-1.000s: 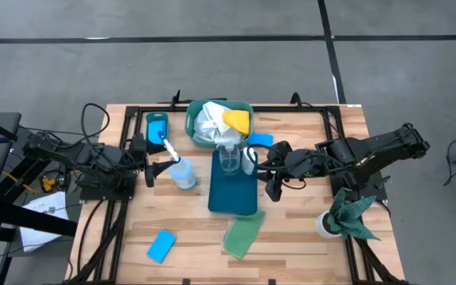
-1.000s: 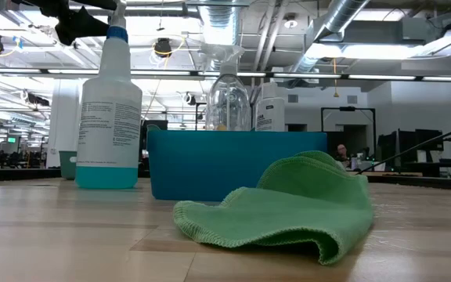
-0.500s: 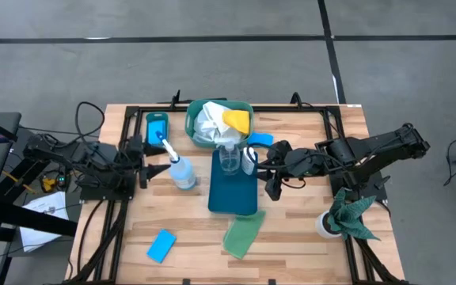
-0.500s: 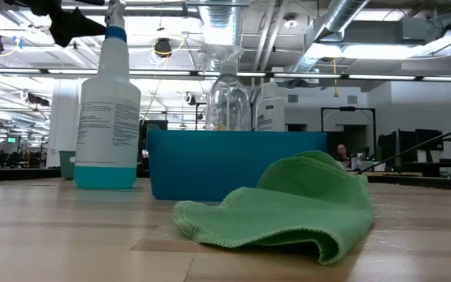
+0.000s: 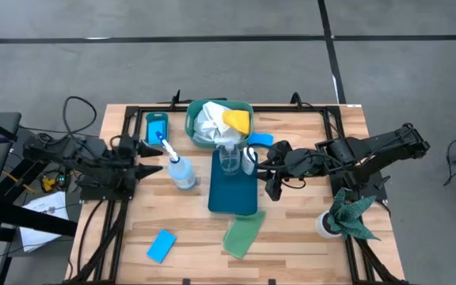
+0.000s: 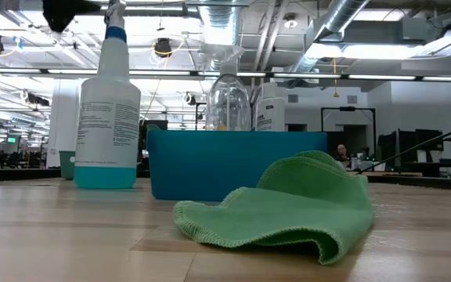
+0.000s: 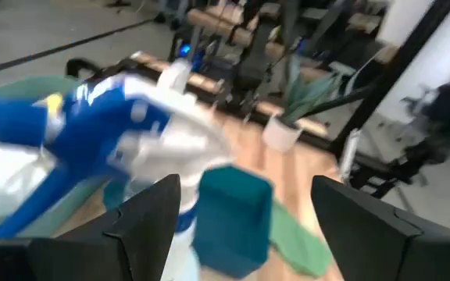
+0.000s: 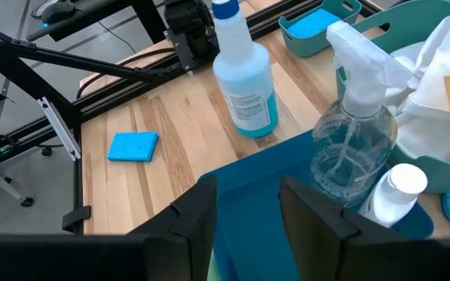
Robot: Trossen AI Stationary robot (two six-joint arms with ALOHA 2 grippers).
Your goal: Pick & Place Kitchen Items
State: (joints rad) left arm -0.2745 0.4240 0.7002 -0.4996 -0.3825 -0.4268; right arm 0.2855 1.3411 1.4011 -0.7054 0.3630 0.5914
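My left gripper [image 5: 150, 148] sat at the table's left edge w/ fingers [image 7: 143, 222] spread wide, holding nothing, tips just short of the spray bottle [image 5: 180, 170], apart from it. That bottle, blue trigger, light blue liquid in the bottom, stood upright on the wood just left of the blue bin [image 5: 234, 196]. In the low view it stood left of the bin [image 6: 237, 163].

My right gripper [image 5: 271, 176] hung by the bin's right side, near its back end. Jaws partly apart; nothing visible between them, so no grip that I could see, tho I couldn't tell for sure.

Inside the bin's back end: a clear bottle [image 8: 350, 148] w/ a pale trigger top, and a small white bottle [image 8: 393, 195] just beside it, both upright.

Behind the bin, a green basket [image 5: 193, 119] held a white cloth [image 5: 209, 125] & a yellow cloth [image 5: 237, 119]. Left of the basket, a small blue tray [image 5: 150, 134] had a blue sponge [image 5: 157, 127] in it. One more sponge [image 5: 262, 139] lay right of the basket, another [image 5: 161, 246] near the front left. A light-green cloth [image 5: 242, 235] lay crumpled in front of the bin. A green plant in a white pot sat at the right front edge.
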